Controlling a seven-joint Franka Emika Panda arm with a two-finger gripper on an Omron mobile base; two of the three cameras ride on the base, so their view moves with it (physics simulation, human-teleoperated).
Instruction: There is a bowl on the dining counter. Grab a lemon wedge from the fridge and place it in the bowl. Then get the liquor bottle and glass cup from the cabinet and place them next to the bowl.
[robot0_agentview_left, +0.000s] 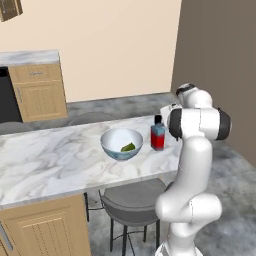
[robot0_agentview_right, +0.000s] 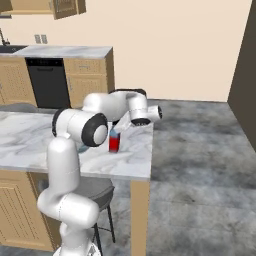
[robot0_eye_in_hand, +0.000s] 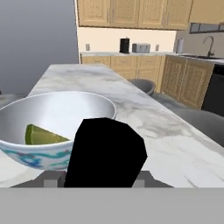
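Long marble dining counter (robot0_agentview_left: 50, 155) over light wood doors, wooden cabinets behind. White bowl (robot0_agentview_left: 121, 143) near the counter's end, holding a green lemon wedge (robot0_agentview_left: 128, 147) at 4 o'clock inside. Liquor bottle (robot0_agentview_left: 158, 134), red with a black cap, upright just beside the bowl at 3 o'clock. Gripper (robot0_agentview_right: 118, 131) at the bottle; jaw spacing cannot be told.

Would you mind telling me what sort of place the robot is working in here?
A home kitchen, it seems: a marble dining counter with stools beneath, a dishwasher under the far counter, and a sink tap.
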